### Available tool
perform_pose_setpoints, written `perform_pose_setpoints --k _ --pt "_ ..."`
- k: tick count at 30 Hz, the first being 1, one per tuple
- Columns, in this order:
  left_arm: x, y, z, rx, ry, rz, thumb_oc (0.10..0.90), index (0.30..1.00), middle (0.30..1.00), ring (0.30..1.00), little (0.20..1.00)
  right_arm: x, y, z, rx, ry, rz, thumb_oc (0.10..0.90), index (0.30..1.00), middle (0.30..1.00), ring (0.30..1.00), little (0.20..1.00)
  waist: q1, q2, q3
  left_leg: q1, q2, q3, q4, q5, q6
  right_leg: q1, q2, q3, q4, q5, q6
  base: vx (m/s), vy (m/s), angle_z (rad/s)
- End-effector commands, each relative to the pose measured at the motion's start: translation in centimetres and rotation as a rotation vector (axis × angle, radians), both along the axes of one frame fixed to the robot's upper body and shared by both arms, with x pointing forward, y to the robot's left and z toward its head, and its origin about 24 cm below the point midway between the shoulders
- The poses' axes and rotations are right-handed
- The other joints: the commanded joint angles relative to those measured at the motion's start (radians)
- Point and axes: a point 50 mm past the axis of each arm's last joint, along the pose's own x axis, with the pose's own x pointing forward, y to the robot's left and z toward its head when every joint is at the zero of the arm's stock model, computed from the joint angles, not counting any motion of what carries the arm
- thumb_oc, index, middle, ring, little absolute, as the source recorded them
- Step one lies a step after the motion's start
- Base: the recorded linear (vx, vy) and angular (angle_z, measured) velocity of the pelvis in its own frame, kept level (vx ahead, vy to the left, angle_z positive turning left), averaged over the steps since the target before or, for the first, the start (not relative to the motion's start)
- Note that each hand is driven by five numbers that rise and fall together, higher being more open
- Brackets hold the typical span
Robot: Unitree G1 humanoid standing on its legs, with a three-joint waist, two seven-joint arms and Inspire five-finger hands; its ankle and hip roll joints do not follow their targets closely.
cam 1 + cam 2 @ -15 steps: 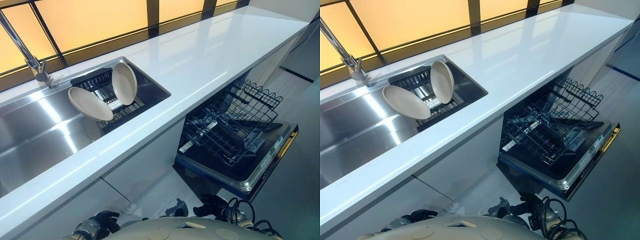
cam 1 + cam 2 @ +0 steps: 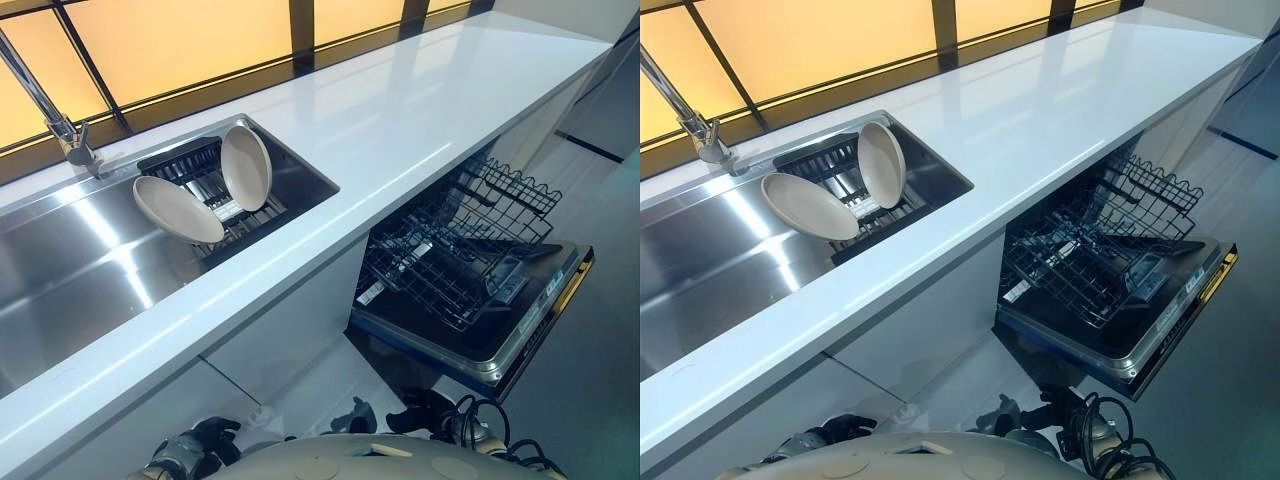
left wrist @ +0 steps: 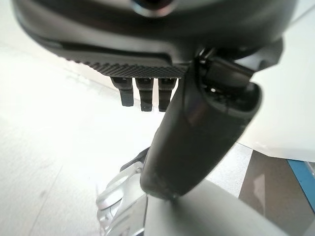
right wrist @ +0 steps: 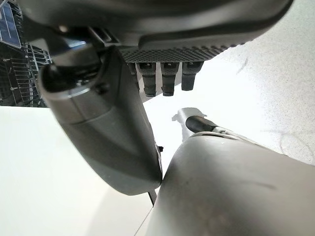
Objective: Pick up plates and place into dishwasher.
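Observation:
Two beige plates stand in a black dish rack [image 2: 178, 160] at the right end of the steel sink [image 2: 70, 280]. One plate [image 2: 246, 167] stands nearly upright, and the other plate [image 2: 178, 208] leans flatter to its left. The dishwasher [image 2: 520, 335] is open below the counter on the right, with its wire rack [image 2: 450, 250] pulled out over the lowered door. My left hand [image 2: 205, 440] hangs low in front of the cabinet, its fingers [image 3: 142, 96] straight and holding nothing. My right hand [image 2: 425, 410] hangs low near the dishwasher door, fingers [image 4: 165, 81] relaxed and empty.
A long white counter [image 2: 400, 110] runs from the sink to the far right. A chrome faucet [image 2: 50, 115] rises behind the sink by the window. White cabinet fronts [image 2: 290, 330] and pale floor [image 2: 600, 400] lie below.
The whole picture has shifted slightly, so the camera moved. The plates, the rack and both hands stay as they were.

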Motion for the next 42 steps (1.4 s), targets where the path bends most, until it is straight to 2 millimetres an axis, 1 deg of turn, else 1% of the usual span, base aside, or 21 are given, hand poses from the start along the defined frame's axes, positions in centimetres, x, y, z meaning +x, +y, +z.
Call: perform_pose_setpoints --k 1,4,6,7,10,13,15,16,17,19,23,24,25,28,29,31,32,34,38,40,42 --pt "7.2 -3.8 1.9 -0.128 -0.303 -0.081 0.8 0.9 0.9 0.9 0.9 0.7 -0.4 0.3 -0.04 0.011 0.124 0.8 0.9 0.9 0.9 0.9 -0.022 0.003 0.004 -0.042 -0.012 0.052 0.025 -0.047 0.008 0.015 -0.017 0.036 0.055 -0.071 0.089 -0.03 -0.03 -0.05" --pt "9.6 -5.4 3.1 -0.183 -0.39 -0.163 0.8 0.9 0.9 0.9 0.9 0.9 -0.3 0.3 -0.04 0.008 0.129 0.8 0.9 0.9 0.9 0.9 -0.021 0.002 0.008 -0.044 -0.008 0.055 0.021 -0.043 0.006 0.012 -0.013 0.036 0.053 -0.067 0.09 -0.04 -0.043 -0.06" --pt "10.1 -5.9 3.4 -0.201 -0.403 -0.19 0.8 0.9 0.9 0.9 0.9 1.0 -0.3 0.3 -0.039 0.007 0.131 0.8 0.9 0.9 0.9 0.9 -0.021 0.001 0.01 -0.044 -0.006 0.055 0.02 -0.042 0.006 0.011 -0.012 0.036 0.053 -0.066 0.09 -0.04 -0.051 -0.03" --pt "11.5 -7.8 4.4 -0.274 -0.451 -0.284 0.8 0.9 0.9 0.9 0.9 1.3 -0.1 0.4 -0.037 0.002 0.143 0.8 0.9 0.9 0.9 0.9 -0.022 -0.002 0.015 -0.046 -0.001 0.058 0.017 -0.039 0.003 0.009 -0.007 0.037 0.053 -0.064 0.09 -0.04 -0.074 -0.02" --pt "13.0 -9.7 5.9 -0.344 -0.504 -0.364 0.8 0.9 0.9 0.9 0.9 1.7 0.2 0.5 -0.036 -0.003 0.157 0.8 0.9 0.9 0.9 0.9 -0.025 -0.004 0.018 -0.047 0.003 0.061 0.015 -0.038 0.002 0.006 -0.002 0.042 0.054 -0.064 0.089 -0.04 -0.069 -0.02" --pt "15.4 -12.6 9.4 -0.46 -0.614 -0.491 0.8 0.9 0.9 0.9 0.9 2.0 0.4 0.6 -0.037 -0.014 0.171 0.8 0.9 0.9 0.9 0.9 -0.029 -0.004 0.026 -0.05 0.01 0.064 0.014 -0.037 0.0 0.001 0.006 0.047 0.053 -0.064 0.088 -0.04 -0.066 -0.06" --pt "16.0 -13.3 10.6 -0.491 -0.648 -0.531 0.8 0.9 0.9 0.9 0.9 2.2 0.4 0.6 -0.036 -0.019 0.173 0.8 0.9 0.9 0.9 0.9 -0.03 -0.004 0.029 -0.051 0.012 0.064 0.013 -0.037 -0.001 0.0 0.008 0.048 0.052 -0.063 0.088 -0.04 -0.062 -0.04" --pt "16.9 -14.5 13.0 -0.561 -0.711 -0.595 0.8 0.9 0.9 0.9 0.9 2.3 0.6 0.7 -0.035 -0.027 0.172 0.8 0.9 0.9 0.9 0.9 -0.029 -0.004 0.033 -0.054 0.014 0.063 0.015 -0.036 -0.001 -0.001 0.011 0.051 0.049 -0.062 0.088 -0.05 -0.084 -0.02" --pt "17.4 -14.9 14.2 -0.596 -0.733 -0.617 0.8 0.9 0.9 0.9 0.9 2.4 0.5 0.7 -0.034 -0.03 0.17 0.8 0.9 0.9 0.9 0.9 -0.029 -0.004 0.035 -0.055 0.015 0.062 0.015 -0.035 -0.001 0.0 0.012 0.052 0.046 -0.061 0.087 -0.06 -0.115 0.0" --pt "18.0 -17.1 18.9 -0.772 -0.819 -0.728 0.8 0.9 0.9 0.9 0.9 2.4 0.4 0.8 -0.034 -0.035 0.161 0.8 0.9 0.9 0.9 0.9 -0.027 -0.003 0.039 -0.057 0.022 0.057 0.015 -0.033 -0.004 0.006 0.018 0.055 0.036 -0.058 0.086 -0.03 -0.12 0.02" --pt "17.1 -19.5 25.2 -1.108 -0.907 -0.807 0.8 0.9 0.9 0.9 0.9 2.1 0.2 0.6 -0.037 -0.027 0.157 0.8 0.9 0.9 0.9 0.9 -0.022 -0.004 0.038 -0.059 0.032 0.05 0.018 -0.028 -0.011 0.018 0.025 0.049 0.023 -0.058 0.082 0.0 -0.104 0.05" --pt "17.0 -19.6 25.6 -1.134 -0.914 -0.805 0.8 0.9 0.9 0.9 0.9 2.1 0.2 0.6 -0.038 -0.026 0.157 0.8 0.9 0.9 0.9 0.9 -0.022 -0.004 0.038 -0.059 0.032 0.049 0.018 -0.028 -0.012 0.019 0.025 0.048 0.022 -0.058 0.081 0.0 -0.081 0.07" --pt "16.6 -19.9 27.1 -1.238 -0.927 -0.789 0.8 0.9 0.9 0.9 0.9 2.0 0.2 0.6 -0.039 -0.022 0.159 0.8 0.9 0.9 0.9 0.9 -0.019 -0.005 0.037 -0.061 0.035 0.048 0.02 -0.027 -0.014 0.022 0.026 0.046 0.02 -0.058 0.079 0.0 -0.084 0.07" --pt "15.5 -20.6 30.8 -1.581 -0.93 -0.693 0.8 0.9 0.9 0.9 0.9 1.5 0.3 0.4 -0.042 -0.01 0.171 0.8 0.9 0.9 0.9 0.9 -0.01 -0.01 0.037 -0.067 0.043 0.038 0.034 -0.026 -0.024 0.031 0.028 0.037 0.016 -0.061 0.07 0.0 -0.11 0.07" --pt "14.6 -21.1 32.4 -1.795 -0.884 -0.628 0.8 0.9 0.9 0.9 0.9 1.4 0.5 0.3 -0.043 -0.007 0.176 0.8 0.9 0.9 0.9 0.9 -0.003 -0.014 0.037 -0.074 0.047 0.031 0.044 -0.026 -0.03 0.034 0.028 0.032 0.016 -0.062 0.065 -0.01 -0.127 0.04" --pt "14.1 -21.3 33.3 -1.925 -0.861 -0.564 0.8 0.9 0.9 0.9 0.9 1.5 0.8 0.3 -0.042 -0.006 0.176 0.8 0.9 0.9 0.9 0.9 0.003 -0.018 0.038 -0.081 0.05 0.025 0.054 -0.025 -0.035 0.036 0.028 0.025 0.016 -0.064 0.06 -0.02 -0.1 0.04" --pt "13.5 -21.5 34.2 -2.103 -0.793 -0.462 0.8 0.9 0.9 0.9 0.9 1.6 1.3 0.2 -0.039 -0.007 0.179 0.8 0.9 0.9 0.9 0.9 0.011 -0.023 0.039 -0.089 0.053 0.015 0.063 -0.024 -0.041 0.039 0.028 0.016 0.017 -0.065 0.054 -0.01 -0.081 0.08" --pt "13.3 -21.2 34.8 -2.235 -0.785 -0.347 0.8 0.9 0.9 0.9 0.9 1.7 1.9 0.1 -0.035 -0.01 0.177 0.8 0.9 0.9 0.9 0.9 0.021 -0.029 0.04 -0.096 0.056 0.007 0.068 -0.021 -0.047 0.042 0.03 0.005 0.016 -0.068 0.049 -0.02 -0.104 0.07" --pt "13.7 -19.8 35.5 -2.353 -0.861 -0.205 0.8 0.9 0.9 0.9 0.9 1.7 2.1 0.1 -0.034 -0.009 0.18 0.8 0.9 0.9 0.9 0.9 0.034 -0.033 0.04 -0.109 0.057 -0.006 0.08 -0.019 -0.054 0.044 0.031 -0.007 0.016 -0.072 0.043 -0.01 -0.058 0.09" --pt "14.5 -17.1 36.4 -2.322 -1.146 -0.121 0.8 0.9 0.9 0.9 0.9 1.5 2.2 0.0 -0.031 -0.007 0.181 0.8 0.9 0.9 0.9 0.9 0.05 -0.036 0.041 -0.124 0.056 -0.023 0.098 -0.017 -0.061 0.045 0.03 -0.017 0.021 -0.077 0.037 -0.01 -0.069 0.15" --pt "14.6 -15.8 36.8 -2.231 -1.312 -0.121 0.8 0.9 0.9 0.9 0.9 1.4 2.2 0.0 -0.029 -0.009 0.178 0.8 0.9 0.9 0.9 0.9 0.057 -0.035 0.043 -0.13 0.056 -0.031 0.104 -0.016 -0.063 0.045 0.03 -0.021 0.024 -0.08 0.035 -0.01 -0.039 0.08"
